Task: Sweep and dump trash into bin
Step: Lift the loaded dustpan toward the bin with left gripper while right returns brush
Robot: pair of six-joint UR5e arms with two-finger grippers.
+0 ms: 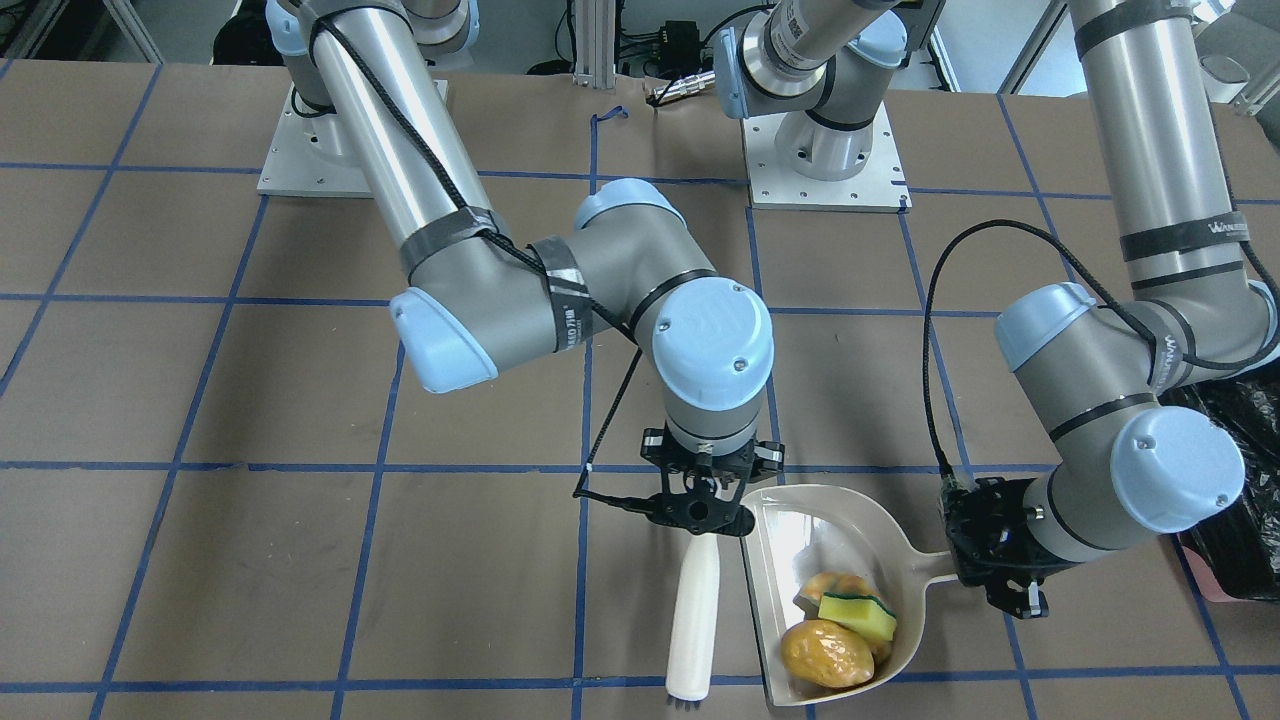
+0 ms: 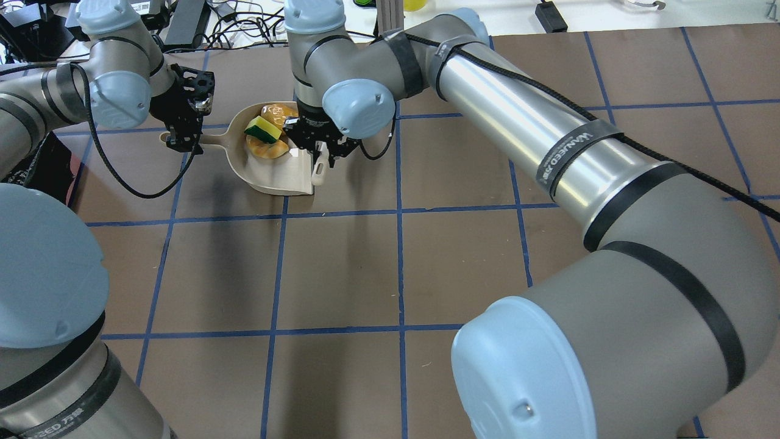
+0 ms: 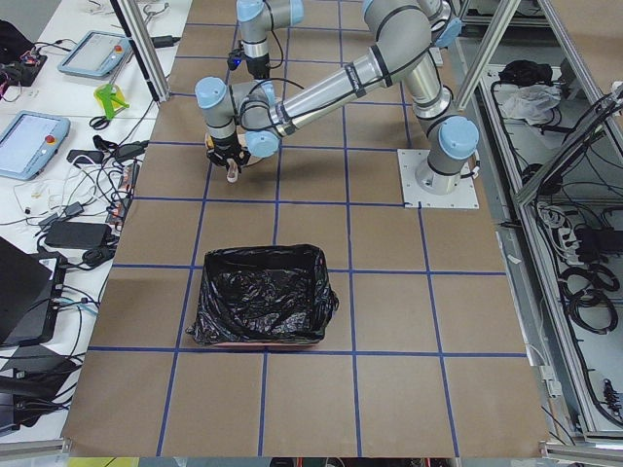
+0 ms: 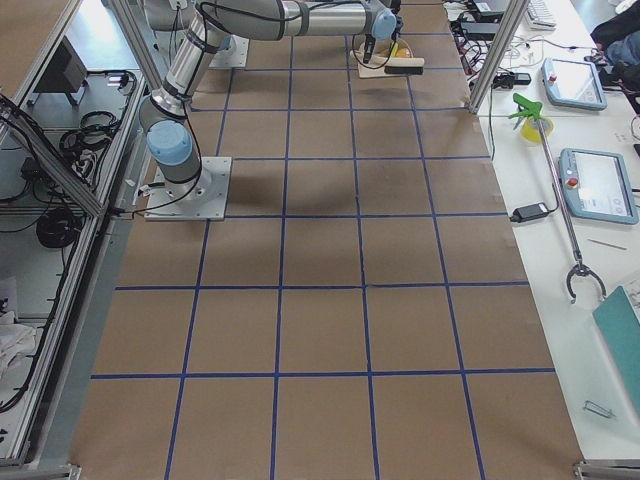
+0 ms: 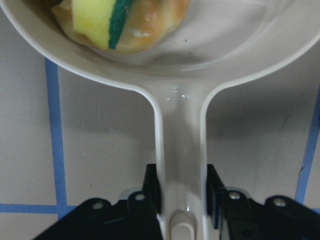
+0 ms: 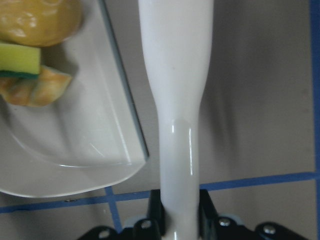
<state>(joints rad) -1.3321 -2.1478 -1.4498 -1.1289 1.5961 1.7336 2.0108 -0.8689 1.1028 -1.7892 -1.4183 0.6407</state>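
My left pincer (image 5: pixel 182 195) is clamped on the handle of the dustpan (image 1: pixel 800 530), which rests on the table (image 1: pixel 300 560). All the trash sits in it. Seen from the front, the lump (image 1: pixel 827 654) has the sponge (image 1: pixel 858 615) at its twelve o'clock, atop the crescent (image 1: pixel 830 585). My right pincer (image 6: pixel 180 212) grips the brush (image 1: pixel 694 620), just beside the dustpan at its nine o'clock. The bin (image 1: pixel 1235 500) stands apart at the dustpan's three o'clock.
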